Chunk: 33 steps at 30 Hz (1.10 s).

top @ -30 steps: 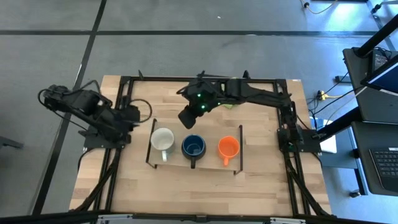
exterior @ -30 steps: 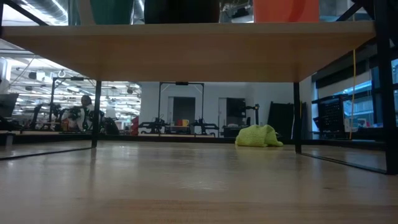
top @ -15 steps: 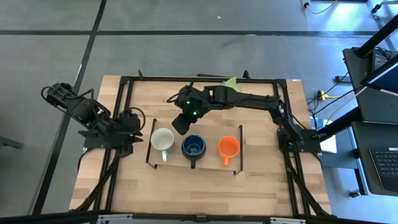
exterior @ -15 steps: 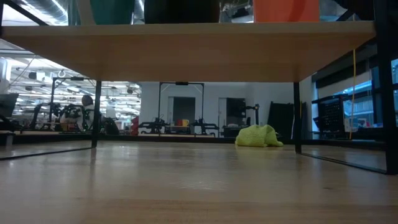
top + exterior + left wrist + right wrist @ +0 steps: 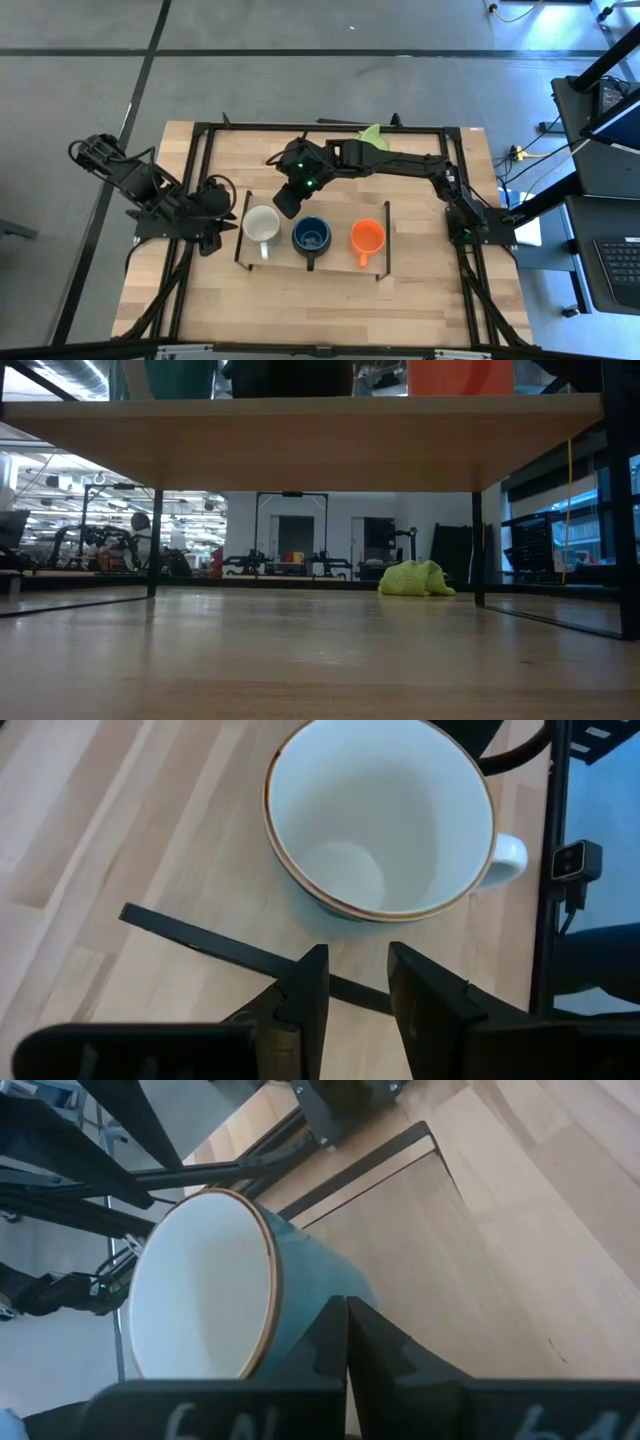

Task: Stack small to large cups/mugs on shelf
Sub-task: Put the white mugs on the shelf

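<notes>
Mugs on shelf (image 5: 340, 262) in row, none nested: white mug (image 5: 261, 224), blue mug (image 5: 311, 236), orange mug (image 5: 367, 237). Stacking not begun. Right end effector (image 5: 285, 203) pinched empty beside white mug; left end effector (image 5: 218, 219) narrow, just beyond rail.

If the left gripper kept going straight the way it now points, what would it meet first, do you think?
Most likely the shelf's black end rail, which crosses just ahead of the left gripper; right behind it stands the white mug. Depth is unclear, so it might pass over the rail and meet the mug first.
</notes>
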Available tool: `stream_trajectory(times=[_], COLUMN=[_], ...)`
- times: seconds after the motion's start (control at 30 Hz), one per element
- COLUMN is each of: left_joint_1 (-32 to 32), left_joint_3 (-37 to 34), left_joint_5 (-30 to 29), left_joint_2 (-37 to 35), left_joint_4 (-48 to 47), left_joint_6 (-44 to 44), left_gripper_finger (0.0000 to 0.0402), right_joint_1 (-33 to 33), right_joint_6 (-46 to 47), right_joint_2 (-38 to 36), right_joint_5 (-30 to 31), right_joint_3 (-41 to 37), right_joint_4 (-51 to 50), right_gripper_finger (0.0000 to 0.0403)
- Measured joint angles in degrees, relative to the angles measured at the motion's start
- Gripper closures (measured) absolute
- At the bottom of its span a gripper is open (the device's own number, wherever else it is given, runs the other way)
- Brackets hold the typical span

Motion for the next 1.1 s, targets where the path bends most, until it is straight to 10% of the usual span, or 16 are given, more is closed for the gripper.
stream_trajectory(times=[1.1], left_joint_1=[7.5], left_joint_3=[-7.0], left_joint_5=[6.6], left_joint_2=[0.1], left_joint_4=[7.9], left_joint_6=[9.9], left_gripper_finger=[0.0302], right_joint_1=[2.8], right_joint_6=[1.7], right_joint_2=[-0.2], right_joint_5=[0.5], right_joint_3=[0.0], right_joint_4=[0.0], right_gripper_finger=[0.0397])
